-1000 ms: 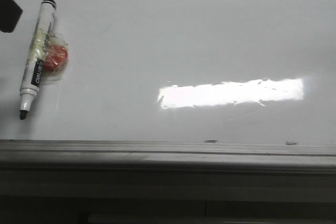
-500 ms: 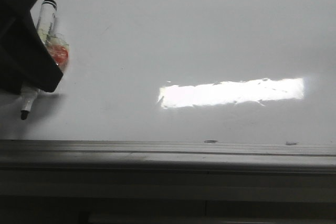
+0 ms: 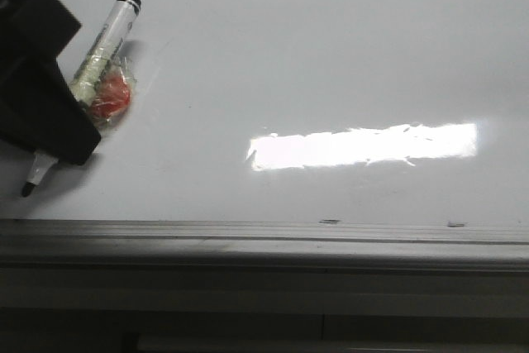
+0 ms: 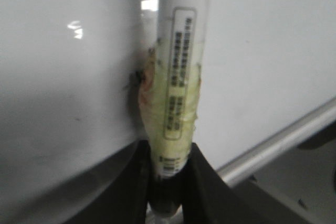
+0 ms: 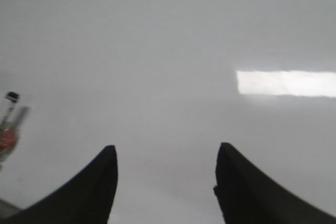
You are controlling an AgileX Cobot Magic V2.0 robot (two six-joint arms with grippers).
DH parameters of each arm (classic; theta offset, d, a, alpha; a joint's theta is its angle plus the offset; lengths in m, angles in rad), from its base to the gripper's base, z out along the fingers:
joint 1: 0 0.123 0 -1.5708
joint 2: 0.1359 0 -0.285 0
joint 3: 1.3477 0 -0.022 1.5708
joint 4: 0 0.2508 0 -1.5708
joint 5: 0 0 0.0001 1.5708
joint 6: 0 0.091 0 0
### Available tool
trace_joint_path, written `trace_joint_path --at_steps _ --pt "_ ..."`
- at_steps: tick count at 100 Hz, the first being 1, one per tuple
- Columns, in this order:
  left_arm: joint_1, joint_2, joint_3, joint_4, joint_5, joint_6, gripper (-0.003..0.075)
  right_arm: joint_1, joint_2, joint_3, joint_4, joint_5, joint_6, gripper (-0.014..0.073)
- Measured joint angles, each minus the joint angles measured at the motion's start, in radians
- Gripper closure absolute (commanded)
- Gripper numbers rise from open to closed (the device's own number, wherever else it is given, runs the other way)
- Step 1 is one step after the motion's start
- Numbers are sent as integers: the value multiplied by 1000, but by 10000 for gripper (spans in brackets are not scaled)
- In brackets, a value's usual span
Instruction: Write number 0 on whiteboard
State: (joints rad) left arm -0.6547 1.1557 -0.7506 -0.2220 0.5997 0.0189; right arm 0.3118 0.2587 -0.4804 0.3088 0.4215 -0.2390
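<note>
The whiteboard (image 3: 331,55) fills most of the front view, glossy and white, with a grey ledge (image 3: 264,241) running along its lower edge. No drawn loop shows anywhere on its surface; the only marks are a bright glare strip (image 3: 364,146) right of centre and two tiny dark specks just above the ledge.

At the far left of the board the left gripper (image 3: 41,93) is pinched around a marker (image 3: 99,59). The marker lies tilted, its black-capped end pointing up and to the right, its dark tip (image 3: 27,188) poking out below the gripper, close to the board and a little above the ledge. Whether the tip touches the board cannot be told. A band of yellowish tape and a small red lump (image 3: 110,98) are wrapped against the barrel, just beside the gripper's right edge.

In the left wrist view the two black fingers (image 4: 202,182) press against both sides of the marker's white barrel (image 4: 176,77), below the taped label, with the board behind and the ledge crossing the corner.

The right gripper (image 5: 165,182) hangs over bare board, its two dark fingers spread wide with nothing between them. The marker (image 5: 9,124) appears small and blurred at the far edge of that view, well apart from it.
</note>
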Motion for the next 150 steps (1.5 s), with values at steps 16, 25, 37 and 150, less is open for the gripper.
trace_joint_path --at_steps 16,25,37,150 --pt "-145 -87 -38 45 84 145 740 159 143 -135 208 141 -331 237" --pt "-233 -126 -57 121 112 205 740 249 276 -225 247 237 -401 235" --pt "-343 -161 -59 244 141 274 740 384 488 -338 254 308 -518 232" --pt "-454 -176 -59 377 143 306 740 626 957 -546 203 175 -686 354"
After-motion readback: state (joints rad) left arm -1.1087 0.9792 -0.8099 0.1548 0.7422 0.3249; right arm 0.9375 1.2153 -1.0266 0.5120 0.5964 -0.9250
